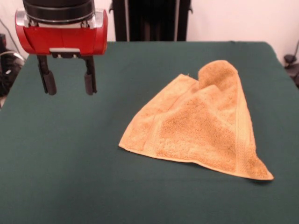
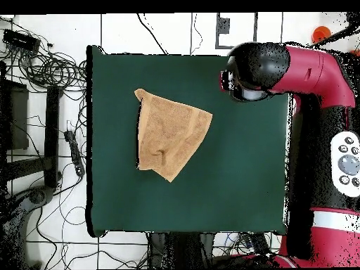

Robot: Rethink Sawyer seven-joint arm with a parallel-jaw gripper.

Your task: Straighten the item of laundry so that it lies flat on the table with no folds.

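Note:
The item of laundry (image 1: 201, 123) is a golden tan-orange towel lying folded over itself in a rough triangle right of centre on the table (image 1: 70, 177). One end bulges up in a hump at the far side, and a smoother woven band runs along its right edge. From overhead the item of laundry (image 2: 171, 133) sits in the left half of the table (image 2: 239, 183). My gripper (image 1: 68, 84) hangs open above the cloth at the far left, well apart from the towel, with nothing between its fingers. In the overhead view my gripper is hidden under the arm's head.
The red and black arm (image 2: 309, 67) reaches over the table's corner from the side. Cables (image 2: 42, 63) and stands lie on the floor beyond the table's edge. A dark pedestal (image 1: 152, 18) stands behind the far edge.

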